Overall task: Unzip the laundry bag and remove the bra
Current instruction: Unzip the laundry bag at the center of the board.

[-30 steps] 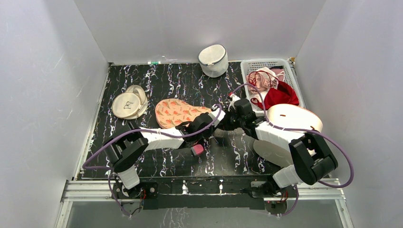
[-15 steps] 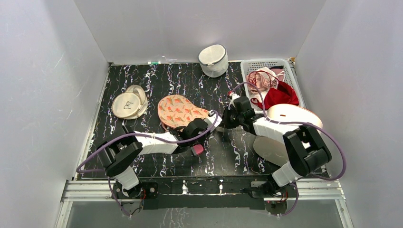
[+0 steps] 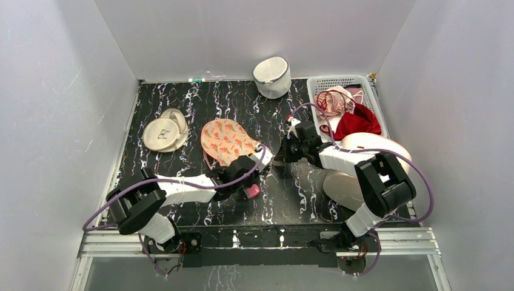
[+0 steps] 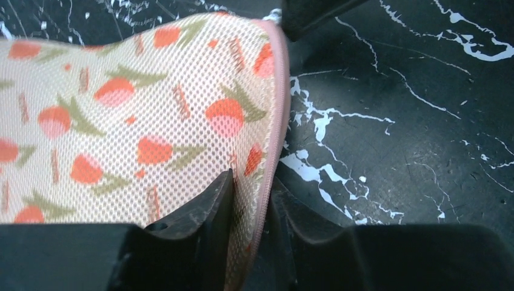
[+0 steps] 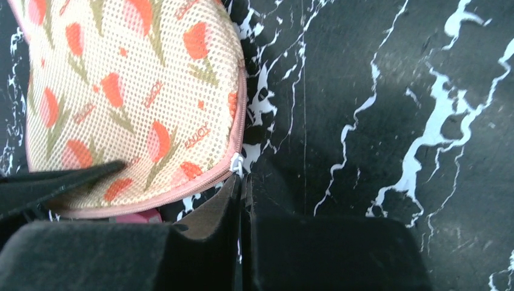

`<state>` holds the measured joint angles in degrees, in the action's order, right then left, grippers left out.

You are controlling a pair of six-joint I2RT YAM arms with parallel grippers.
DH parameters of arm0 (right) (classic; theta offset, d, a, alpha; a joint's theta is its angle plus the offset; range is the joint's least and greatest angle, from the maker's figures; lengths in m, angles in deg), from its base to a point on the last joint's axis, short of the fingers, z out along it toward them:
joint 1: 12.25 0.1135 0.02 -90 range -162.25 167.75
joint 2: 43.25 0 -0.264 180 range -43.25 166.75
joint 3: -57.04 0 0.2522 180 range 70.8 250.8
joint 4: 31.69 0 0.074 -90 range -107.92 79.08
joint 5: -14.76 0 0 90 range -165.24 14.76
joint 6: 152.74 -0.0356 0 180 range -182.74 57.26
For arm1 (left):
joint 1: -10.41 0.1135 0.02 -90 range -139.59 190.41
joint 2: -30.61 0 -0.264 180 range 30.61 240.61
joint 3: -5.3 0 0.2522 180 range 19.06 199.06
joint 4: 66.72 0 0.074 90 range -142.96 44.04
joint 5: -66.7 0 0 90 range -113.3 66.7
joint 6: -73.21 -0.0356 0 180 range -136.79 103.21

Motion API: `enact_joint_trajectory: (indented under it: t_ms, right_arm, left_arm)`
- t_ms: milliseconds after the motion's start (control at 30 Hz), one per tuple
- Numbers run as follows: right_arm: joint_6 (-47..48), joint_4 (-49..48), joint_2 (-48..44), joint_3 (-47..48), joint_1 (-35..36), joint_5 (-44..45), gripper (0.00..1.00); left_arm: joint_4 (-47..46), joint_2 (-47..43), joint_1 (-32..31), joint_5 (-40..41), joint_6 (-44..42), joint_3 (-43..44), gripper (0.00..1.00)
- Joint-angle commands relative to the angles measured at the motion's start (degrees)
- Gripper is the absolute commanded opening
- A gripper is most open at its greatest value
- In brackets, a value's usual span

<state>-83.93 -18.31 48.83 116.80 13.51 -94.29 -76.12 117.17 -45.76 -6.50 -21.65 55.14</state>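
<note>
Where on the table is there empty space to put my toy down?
The back strip of the table is bare, between the cream pouch and the white mesh bag. The near edge is bare too, between the left arm and right arm. The middle is crowded around the laundry bag, and the right side by the basket.

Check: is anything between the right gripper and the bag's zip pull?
Nothing visible. The right gripper is shut on the pull at the corner of the bag. The left gripper is slightly open around the bag's zip edge.
</note>
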Motion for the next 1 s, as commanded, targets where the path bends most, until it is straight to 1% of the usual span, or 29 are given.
enact_joint_trajectory:
  t_ms: [0, 67, 167, 267, 300, 367, 433, 533, 633, 700, 833, 967]
  right_arm:
    - [-1.47, -4.29, -4.92, -2.89, -0.21, 0.98, 0.00]
    - [-3.18, -5.12, -6.21, -4.32, 0.66, -0.53, 0.00]
    - [-5.47, -5.78, -7.47, -5.39, 2.40, -1.63, 0.00]
    - [-7.35, -6.43, -8.68, -5.95, 3.55, -1.72, 0.00]
    - [-7.85, -6.59, -9.06, -6.07, 3.83, -1.55, 0.00]
    - [-9.09, -6.75, -9.95, -6.25, 4.19, -1.39, 0.00]
    - [-9.98, -7.18, -10.51, -6.42, 4.73, -1.55, 0.00]
    - [-10.57, -7.59, -10.93, -6.71, 5.62, -1.48, 0.00]
    - [-10.80, -7.53, -11.12, -6.86, 6.17, -1.47, 0.00]
    - [-10.80, -7.53, -11.21, -6.97, 6.40, -1.43, 0.00]
    - [-10.56, -7.29, -11.13, -6.93, 6.62, -1.49, 0.00]
    - [-9.51, -6.22, -11.15, -6.51, 6.65, -0.84, 0.00]
  left_arm:
    - [9.63, -4.19, 0.31, 1.77, 4.61, 0.94, 0.30]
    - [9.54, -5.31, 0.25, -1.48, 5.28, 1.86, 0.37]
    - [8.60, -6.40, 0.26, -6.53, 5.68, 3.35, 0.52]
    - [8.94, -4.99, 0.26, -9.58, 5.36, 6.16, 0.62]
    - [9.02, -3.95, 0.24, -10.03, 5.18, 7.22, 0.67]
    - [9.58, -1.14, 0.24, -9.77, 4.62, 8.97, 0.72]
    - [9.45, 0.79, 0.18, -8.10, 3.63, 10.10, 0.72]
    - [8.03, 2.37, 0.26, -3.77, 2.35, 9.45, 0.69]
    - [6.59, 2.61, 0.26, -0.76, 1.72, 7.90, 0.60]
    - [5.78, 2.35, 0.22, 0.56, 1.70, 6.95, 0.53]
    - [3.85, 1.60, 0.25, 3.28, 1.79, 5.16, 0.33]
    - [3.68, 0.19, 0.26, 4.50, 1.19, 4.03, 0.19]
